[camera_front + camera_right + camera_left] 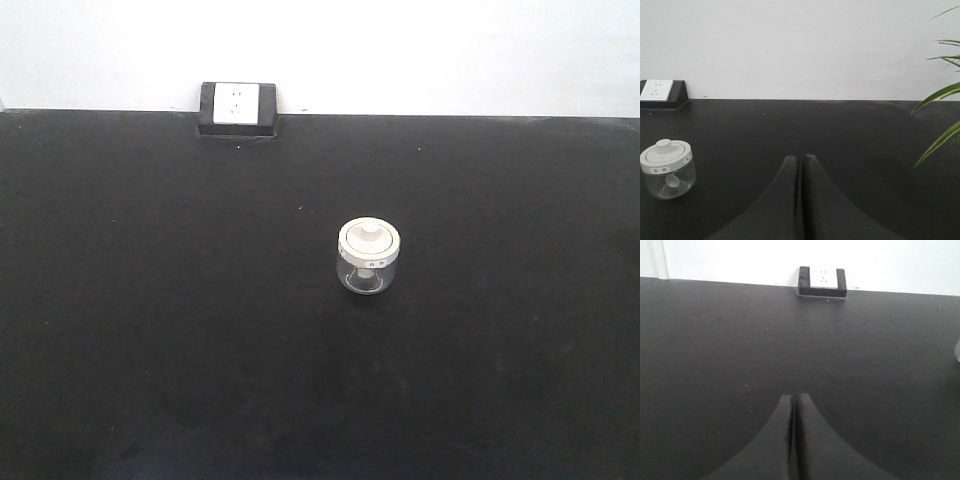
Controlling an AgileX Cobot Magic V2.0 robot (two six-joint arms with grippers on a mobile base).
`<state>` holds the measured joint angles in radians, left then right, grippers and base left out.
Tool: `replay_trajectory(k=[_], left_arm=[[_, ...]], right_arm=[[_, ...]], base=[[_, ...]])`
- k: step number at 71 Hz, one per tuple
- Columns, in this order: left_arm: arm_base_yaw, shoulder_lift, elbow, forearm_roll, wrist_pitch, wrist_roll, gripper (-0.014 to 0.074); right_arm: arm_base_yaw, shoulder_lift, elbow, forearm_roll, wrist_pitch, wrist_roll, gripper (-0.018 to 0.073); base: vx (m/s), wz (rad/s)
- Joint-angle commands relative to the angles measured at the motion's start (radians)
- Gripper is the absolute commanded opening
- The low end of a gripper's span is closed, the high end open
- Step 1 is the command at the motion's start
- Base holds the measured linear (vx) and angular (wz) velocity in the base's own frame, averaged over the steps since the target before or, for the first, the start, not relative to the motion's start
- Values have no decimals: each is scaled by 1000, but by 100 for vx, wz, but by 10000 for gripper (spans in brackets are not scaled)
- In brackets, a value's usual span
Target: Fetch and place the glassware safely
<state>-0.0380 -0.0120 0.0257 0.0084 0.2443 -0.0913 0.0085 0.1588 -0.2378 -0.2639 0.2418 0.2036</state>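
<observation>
Exterior front view: lidded glass jar (369,257) upright near the middle of the black table (150,330), well apart from the wall socket box (237,108) at the far edge; neither arm in view. Round off-white lid (369,237) with centre knob seated squarely on the clear body; through the glass, a small pale part hanging below the lid, perhaps a spoon, otherwise no visible fill. Left wrist view: left gripper (794,401) low over bare table, jaws pressed together with only a thin seam between them, holding nothing; socket box (822,282) straight ahead at the wall; a faint pale curve at the right border possibly the jar, too little shown to tell. Right wrist view: right gripper (801,161) likewise with jaws closed tip to tip and empty; jar (667,169) to the left of the jaws and apart from them, lid label illegible; green plant leaves (940,95) intruding at the right edge. Likely hazards: closed jaws driven toward the jar without first parting, knocking or toppling it; a grip taken on the lid or knob alone, with the lid lifting off and the glass body dropping; smooth curved glass slipping under a light pinch, or cracking under a hard one; a wide swing of the right arm brushing the leaves.
</observation>
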Motion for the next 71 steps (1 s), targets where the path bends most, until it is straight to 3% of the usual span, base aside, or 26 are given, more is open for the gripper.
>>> replay_trajectory(k=[1, 13, 33, 53, 71], left_arm=[[4, -12, 30, -8, -68, -7, -7], [4, -12, 30, -8, -68, -7, -7], [4, -12, 30, -8, -68, -7, -7], [4, -12, 30, -8, -68, -7, -7], [4, -11, 30, -8, -66, -7, -7]], right_arm=[[-4, 9, 21, 59, -109, -70, -3], [-4, 9, 140, 167, -236, -123, -3], [-4, 9, 287, 177, -376, -124, -3], [-5, -192, 285, 176, -242, -194, -3], [-4, -182, 285, 181, -206, -187, -3]], base=[[0, 0], [0, 0], [0, 0], [0, 0], [0, 0]])
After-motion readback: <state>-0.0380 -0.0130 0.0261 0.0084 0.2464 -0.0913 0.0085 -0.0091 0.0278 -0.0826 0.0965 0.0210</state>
